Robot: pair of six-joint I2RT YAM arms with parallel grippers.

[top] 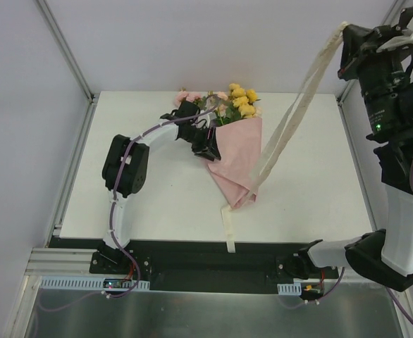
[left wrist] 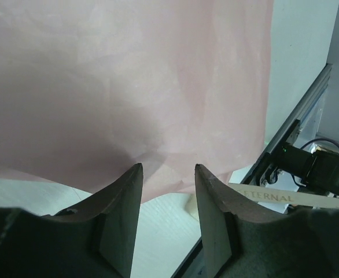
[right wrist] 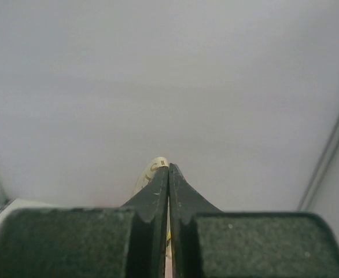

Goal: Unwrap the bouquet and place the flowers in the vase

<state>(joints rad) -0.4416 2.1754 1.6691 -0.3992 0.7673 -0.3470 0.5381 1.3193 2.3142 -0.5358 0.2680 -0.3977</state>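
The bouquet [top: 236, 160] lies on the white table, its pink paper cone pointing to the near edge and its yellow and pink flowers [top: 239, 100] at the far end. My left gripper [top: 208, 146] sits at the cone's left side, open. In the left wrist view pink paper [left wrist: 129, 87] fills the space beyond the fingertips, and my left gripper [left wrist: 168, 168] has only bare table between its fingers. My right gripper [top: 344, 35] is raised high at the right, shut on the cream ribbon [top: 291, 116], which runs taut down to the cone's tip. The ribbon [right wrist: 151, 171] peeks out beside my right gripper [right wrist: 168, 167]. The vase is out of view.
A loose ribbon tail [top: 229, 227] hangs over the table's near edge onto the black rail [top: 206, 259]. A printed ribbon end [left wrist: 273, 194] shows in the left wrist view. White walls and metal frame posts [top: 65, 46] enclose the table on three sides.
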